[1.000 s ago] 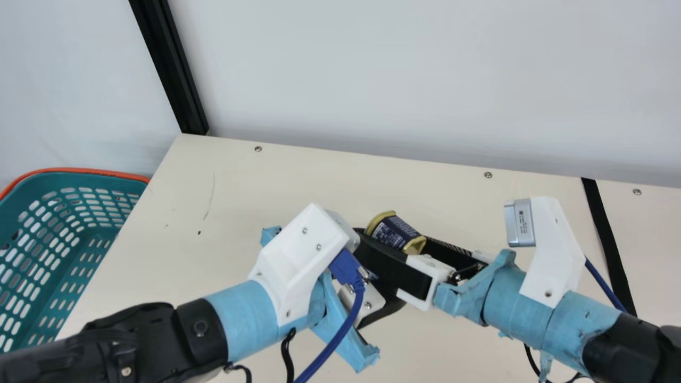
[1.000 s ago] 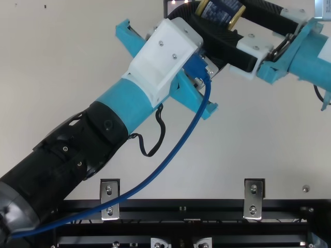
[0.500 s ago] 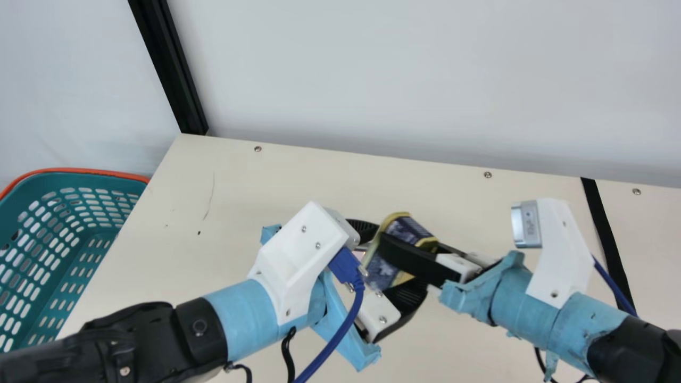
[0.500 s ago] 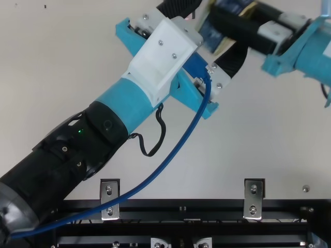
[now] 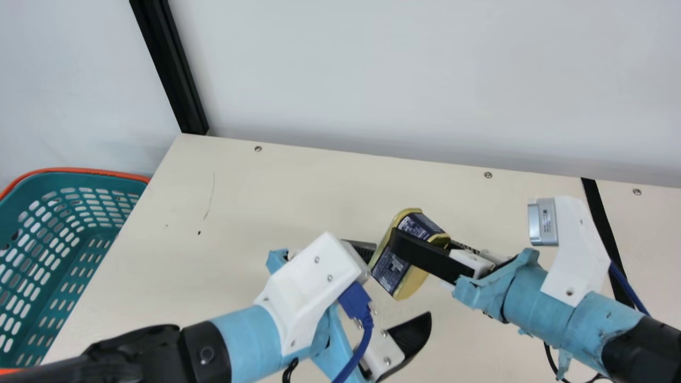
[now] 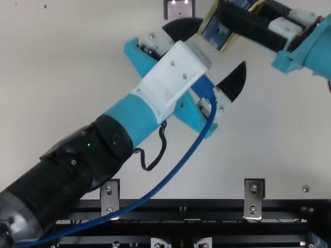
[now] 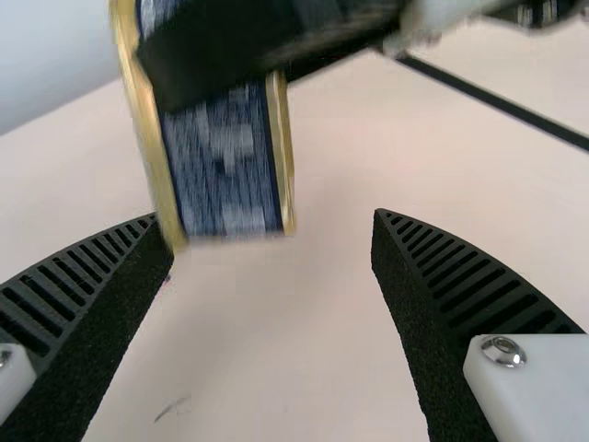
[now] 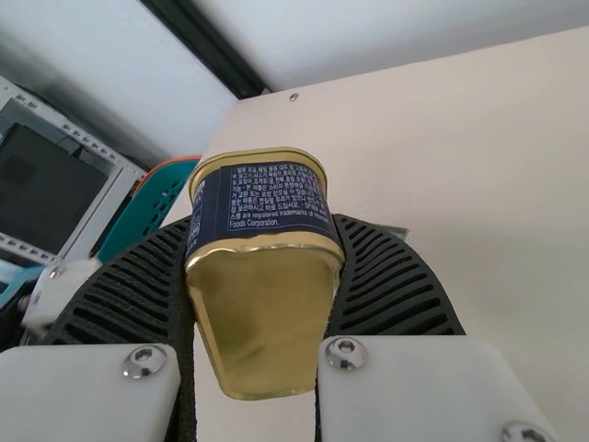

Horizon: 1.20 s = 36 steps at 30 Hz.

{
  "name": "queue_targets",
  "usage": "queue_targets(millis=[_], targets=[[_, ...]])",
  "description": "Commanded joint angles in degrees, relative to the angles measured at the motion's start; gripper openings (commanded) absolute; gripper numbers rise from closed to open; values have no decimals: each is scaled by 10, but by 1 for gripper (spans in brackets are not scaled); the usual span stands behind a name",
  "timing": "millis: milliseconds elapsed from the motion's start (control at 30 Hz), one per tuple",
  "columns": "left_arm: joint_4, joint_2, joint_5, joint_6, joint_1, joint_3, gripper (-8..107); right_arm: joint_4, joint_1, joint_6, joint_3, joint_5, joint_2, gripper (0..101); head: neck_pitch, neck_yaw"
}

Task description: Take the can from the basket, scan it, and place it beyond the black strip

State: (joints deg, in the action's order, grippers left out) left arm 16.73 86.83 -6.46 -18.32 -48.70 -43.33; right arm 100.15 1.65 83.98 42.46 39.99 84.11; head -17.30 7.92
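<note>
In the main view, my right gripper is shut on the dark blue, gold-edged can, tilted in the air. The right wrist view has the can between the fingertips of this gripper, its bare gold end facing the camera. My left gripper stands open beside the can in the top view. Its own wrist view shows a gap between the fingers of the gripper, with the can and a right finger beyond. The teal basket is at the main view's left, the black strip at its right.
A small dark-framed device lies on the table at the top view's upper edge, close to my left gripper's upper finger. A black upright post rises at the table's back left corner. A blue cable trails from the left wrist.
My left gripper has opened and let go of the can, and its arm has shifted slightly toward the table's near edge. The right gripper has moved rightward, carrying the can.
</note>
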Motion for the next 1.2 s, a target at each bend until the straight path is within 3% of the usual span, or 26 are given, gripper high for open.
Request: queue_targets(millis=[0,300,633,933,967,1167], targets=[[8,-8,11,0,7,4,90,-2,-8,-3,1,-4,-1,0,0,-6],[0,-65,48,37,76,24,90,-2,-59,0,3,-29,-15,0,0,-6],[-30,-157,48,86,177,64,90,-6,-98,17,-7,-54,-44,0,0,-6],[-67,-263,48,137,284,132,90,-61,-120,-7,-11,-94,-83,0,0,-19],[-63,-238,46,131,261,119,90,-71,-122,-10,-11,-102,-87,0,0,-25],[-67,-264,49,138,283,131,90,-140,-145,-41,-6,-156,-105,0,-5,-79]])
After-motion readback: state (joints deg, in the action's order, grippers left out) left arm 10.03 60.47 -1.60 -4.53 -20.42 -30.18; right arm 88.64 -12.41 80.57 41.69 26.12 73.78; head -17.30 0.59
